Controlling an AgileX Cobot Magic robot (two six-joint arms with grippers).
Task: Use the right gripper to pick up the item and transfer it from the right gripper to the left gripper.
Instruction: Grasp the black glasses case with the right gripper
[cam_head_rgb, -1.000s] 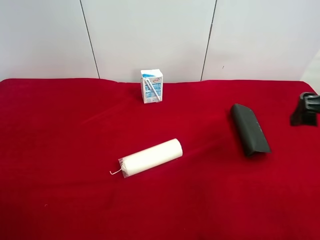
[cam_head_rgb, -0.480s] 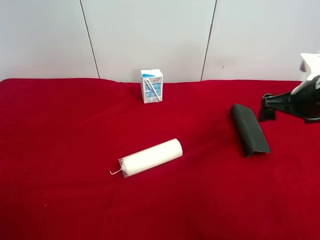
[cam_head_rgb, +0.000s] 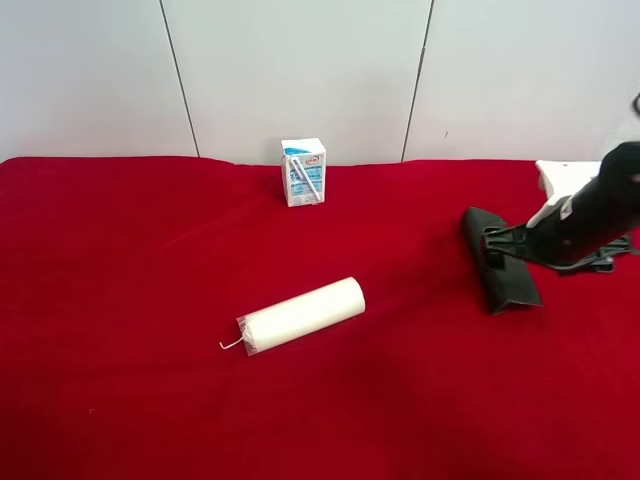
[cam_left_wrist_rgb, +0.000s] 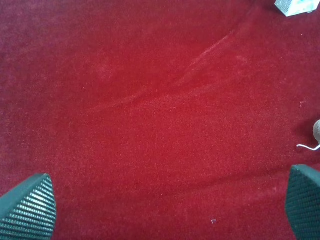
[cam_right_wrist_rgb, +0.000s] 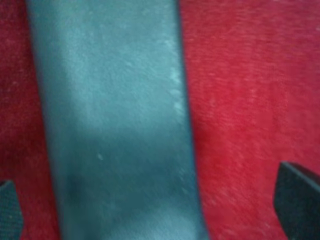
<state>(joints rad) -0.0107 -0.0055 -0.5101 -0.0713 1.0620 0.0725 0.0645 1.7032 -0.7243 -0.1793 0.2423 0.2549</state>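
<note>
Trouble spot here is the grab itself. The case (cam_head_rgb: 508, 285) lies flat on the red counter (cam_head_rgb: 120, 250), over toward the exterior view's right and well apart from the cylinder (cam_head_rgb: 300, 314) and the carton (cam_head_rgb: 304, 172). In the right wrist view it sits off-centre between the jaws: close to one tip, with a wide strip of cloth before the other. My guess is that closing from this pose makes one finger hit first and shove or twist the case. It's also low and looks soft (pouch-like), so tips that stop too high could skate over the top, and tips too low could pinch the cloth instead.

Right claw (cam_head_rgb: 494, 250): spread wide, wider than the case, straddling it roughly mid-length and holding nothing. Can't tell whether the tips touch the case or the cloth, since the wrist view is blurry.

Left claw (cam_left_wrist_rgb: 165, 205): also wide and empty, hanging over bare cloth, with the cylinder's hook (cam_left_wrist_rgb: 306, 147) just at the edge of its view.
</note>
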